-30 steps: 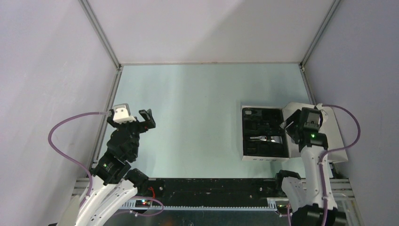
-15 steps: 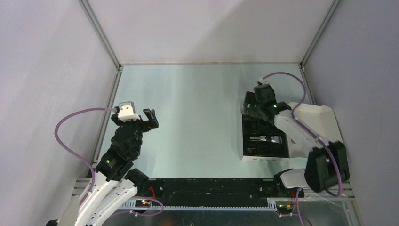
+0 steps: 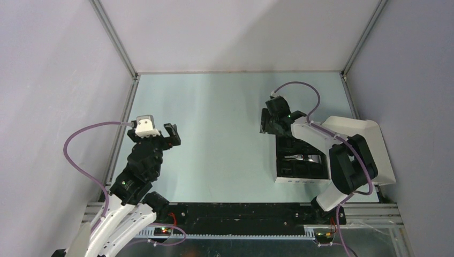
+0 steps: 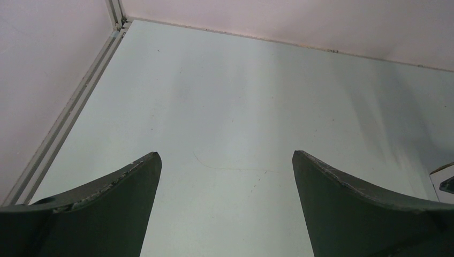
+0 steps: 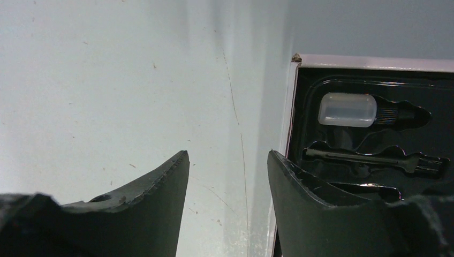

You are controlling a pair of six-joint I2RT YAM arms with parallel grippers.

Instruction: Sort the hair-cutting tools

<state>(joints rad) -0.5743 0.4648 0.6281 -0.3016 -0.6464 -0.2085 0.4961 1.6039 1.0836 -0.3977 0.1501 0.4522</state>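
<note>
Hair-cutting tools sit in the black insert (image 3: 292, 144) of a flat white box (image 3: 292, 180) on the right side of the table (image 3: 214, 134). The clipper body (image 3: 301, 157), silvery w/ a dark middle, lies across the insert's middle in the top view. The right wrist view shows a thin brush (image 5: 375, 158) lying in its own slot near the box's far-left corner. Just beyond it is a small translucent bottle (image 5: 347, 110) w/ a black cap, in the next recess. Other black pieces in the insert are too dark to tell apart. The box's white lid (image 3: 381, 160) is flung open to the right, partly under the right arm. The right gripper (image 3: 266, 124) hangs at the box's far-left corner, straddling the rim. One finger (image 5: 321, 214) is over the insert, the other over bare table, w/ a moderate gap between them and nothing in it, so the claw is open and holds nothing. The left gripper (image 3: 155, 137) is well apart on the table's left side, above bare surface. Its jaws are spread wide and it grips nothing.
</note>
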